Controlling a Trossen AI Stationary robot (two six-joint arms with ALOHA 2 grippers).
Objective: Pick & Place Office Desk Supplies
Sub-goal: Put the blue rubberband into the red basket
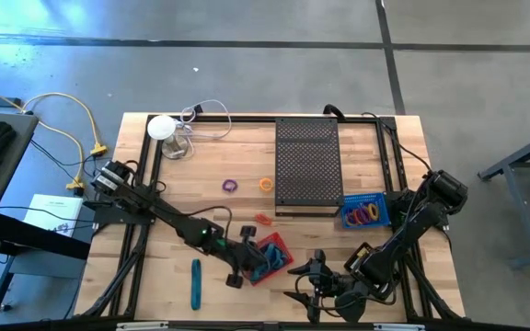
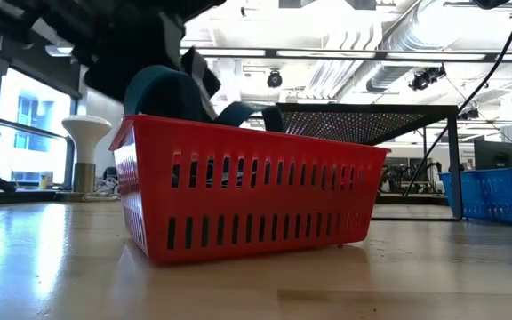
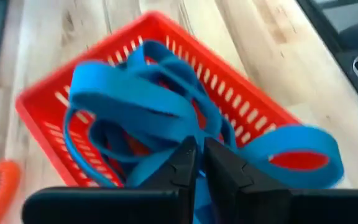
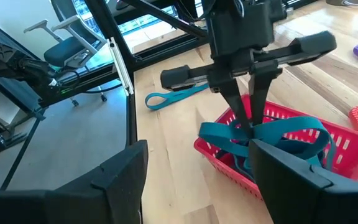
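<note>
A red basket [image 1: 281, 248] [image 2: 238, 204] stands on the table near the front edge. A tangle of blue elastic bands [image 3: 135, 99] [image 4: 272, 134] lies in it and rises above its rim [image 2: 167, 93]. My left gripper [image 1: 251, 262] [image 3: 199, 152] [image 4: 248, 127] is over the basket, shut on the bands. My right gripper [image 1: 313, 283] [image 4: 197, 149] stands open to the basket's right, holding nothing. A teal elastic band [image 1: 195, 283] [image 4: 173, 96] lies flat on the table, left of the basket. My left gripper pinches several strands of the blue bands near the middle of the tangle [image 3: 179, 140] between its two fingers. The fingers come slanting down from the table's left. The loops spread slack around the fingertips, and one loop [image 3: 297, 152] reaches out past the basket's rim.
A black perforated tray [image 1: 306, 165] sits at the back centre. Beside it stands a blue basket [image 1: 366, 213] holding coloured rings. A purple ring [image 1: 231, 186], an orange ring [image 1: 266, 184] and a red loop [image 1: 263, 219] lie loose. A white round object [image 1: 162, 127] stands back left.
</note>
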